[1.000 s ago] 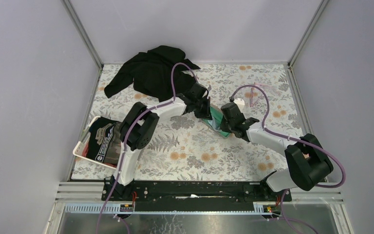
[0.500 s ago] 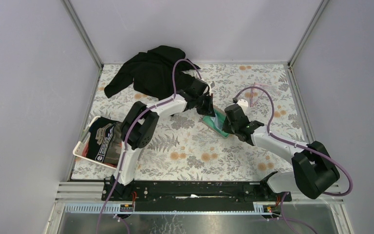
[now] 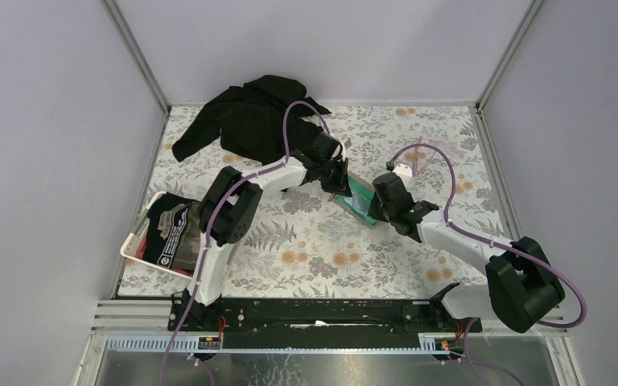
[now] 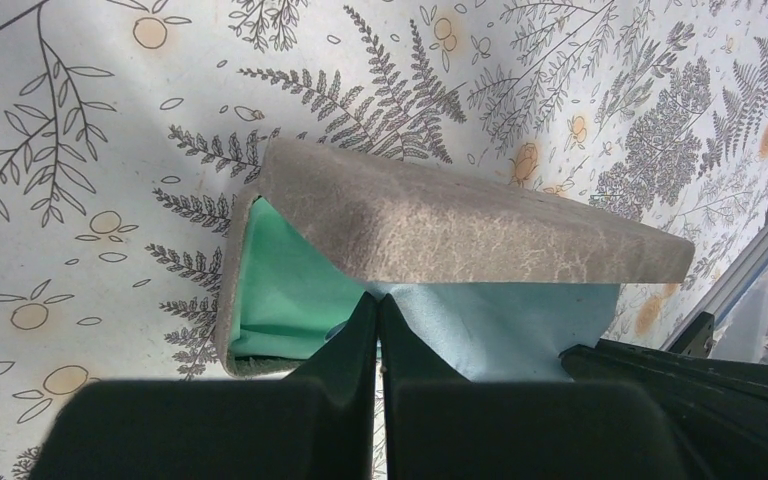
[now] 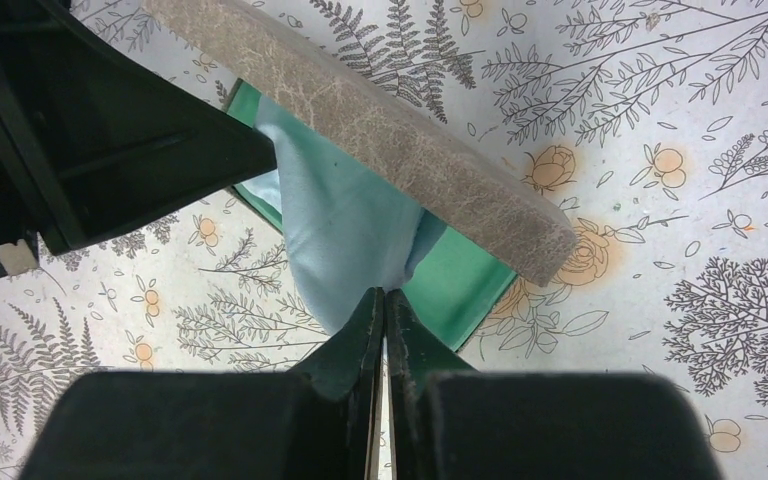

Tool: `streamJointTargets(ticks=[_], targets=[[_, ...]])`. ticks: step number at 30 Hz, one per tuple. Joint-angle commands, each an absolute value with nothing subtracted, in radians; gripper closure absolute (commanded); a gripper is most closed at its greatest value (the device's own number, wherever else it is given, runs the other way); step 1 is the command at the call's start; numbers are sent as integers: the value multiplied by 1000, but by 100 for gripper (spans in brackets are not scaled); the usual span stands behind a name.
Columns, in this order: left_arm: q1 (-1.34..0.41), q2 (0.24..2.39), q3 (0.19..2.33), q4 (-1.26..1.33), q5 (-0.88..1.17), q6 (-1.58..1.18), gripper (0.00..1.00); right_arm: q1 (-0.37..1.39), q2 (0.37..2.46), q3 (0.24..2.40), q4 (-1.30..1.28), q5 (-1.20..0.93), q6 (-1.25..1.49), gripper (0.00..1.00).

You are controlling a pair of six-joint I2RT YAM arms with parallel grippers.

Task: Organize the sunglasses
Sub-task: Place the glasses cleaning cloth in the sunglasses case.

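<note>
Fern-printed tablecloth [image 3: 306, 241] is bearing a fuzzy grey-brown rectangular case [image 4: 460, 225]; left gripper [image 4: 378, 300] and right gripper [image 5: 385, 295] are pinching smooth light-blue cloth [image 5: 345, 230].

Grey-brown case [image 4: 460, 225], green lining [image 4: 270, 290], light-blue cloth [image 4: 490, 320], floral-print table [image 4: 80, 150]

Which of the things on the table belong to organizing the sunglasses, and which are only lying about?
Job: case; cloth, pinched by left gripper and right gripper; sunglasses, a faint pink shape, far right.
Lying about: black garment; tray with packet.
</note>
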State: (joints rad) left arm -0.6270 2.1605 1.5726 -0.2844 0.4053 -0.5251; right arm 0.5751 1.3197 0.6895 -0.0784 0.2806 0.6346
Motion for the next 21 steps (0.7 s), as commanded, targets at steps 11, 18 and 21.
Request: streamJointTargets(ticks=[11,18,21], targets=[[-618,2078,1592,-283,418,-510,100,569,1261,760,-102,339,617,100],[-614,2105,1608,-292,428,-496,100,569,1269,752,-98,345,625,100],[-613,2092,1582,-254,431,-501,100,570,1256,743,-95,357,624,100]])
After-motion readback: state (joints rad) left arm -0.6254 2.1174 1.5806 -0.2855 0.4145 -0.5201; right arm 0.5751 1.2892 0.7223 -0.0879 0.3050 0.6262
